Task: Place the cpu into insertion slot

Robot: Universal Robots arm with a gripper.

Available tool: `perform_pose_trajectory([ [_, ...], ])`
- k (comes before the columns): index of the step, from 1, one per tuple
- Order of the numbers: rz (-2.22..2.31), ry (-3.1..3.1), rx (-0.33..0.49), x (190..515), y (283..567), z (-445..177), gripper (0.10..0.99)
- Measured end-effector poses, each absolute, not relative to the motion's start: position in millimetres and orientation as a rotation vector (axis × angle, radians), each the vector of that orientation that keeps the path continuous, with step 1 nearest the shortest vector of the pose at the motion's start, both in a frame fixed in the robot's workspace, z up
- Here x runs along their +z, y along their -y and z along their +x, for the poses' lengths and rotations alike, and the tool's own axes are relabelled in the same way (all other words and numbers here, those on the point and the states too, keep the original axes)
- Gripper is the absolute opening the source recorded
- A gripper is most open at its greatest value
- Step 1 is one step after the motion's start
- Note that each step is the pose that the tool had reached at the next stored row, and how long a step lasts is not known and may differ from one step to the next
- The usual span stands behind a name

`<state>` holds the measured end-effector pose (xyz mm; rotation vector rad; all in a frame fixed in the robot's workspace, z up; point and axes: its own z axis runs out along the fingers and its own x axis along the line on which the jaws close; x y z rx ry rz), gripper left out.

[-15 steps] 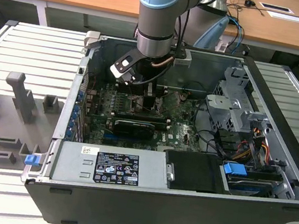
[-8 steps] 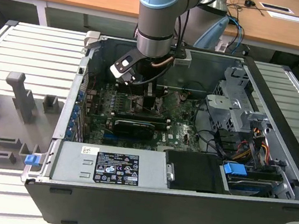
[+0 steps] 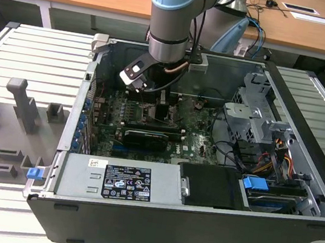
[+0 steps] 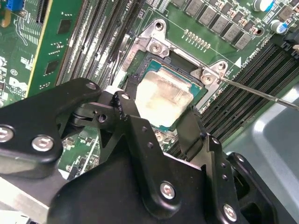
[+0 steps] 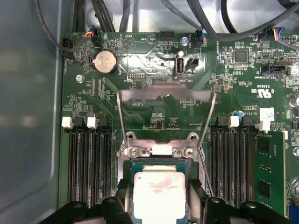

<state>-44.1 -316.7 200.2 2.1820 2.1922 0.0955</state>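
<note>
The claw point(image 4: 156, 122) is open around two opposite edges of the cpu, which sits within the insertion slot point(image 4: 156, 46) at the far side of the computer case point(image 3: 164, 235). Seating it well is likely demanding a level chip, squared to the slot.

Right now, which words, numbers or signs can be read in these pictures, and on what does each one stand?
Only the UL mark on the motherboard, first wrist view, can be read with certainty; every other print is too small.
Print on the white label of the metal cover, exterior view: unreadable.
Faint print on the cpu face, first wrist view: unreadable.
Other white markings on the motherboard, first wrist view: unreadable.
</note>
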Motion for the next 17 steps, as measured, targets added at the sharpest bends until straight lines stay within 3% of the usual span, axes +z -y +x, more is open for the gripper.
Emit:
perform_pose_trajectory([
  [3, 2.182, -2.192, 0.095, 200.9, 317.4, -44.1, 0.592],
  [4, 2.182, -2.192, 0.095, 200.9, 317.5, -44.1, 0.525],
  [17, 2.188, -2.185, 0.095, 200.8, 317.6, -43.4, 0.525],
])
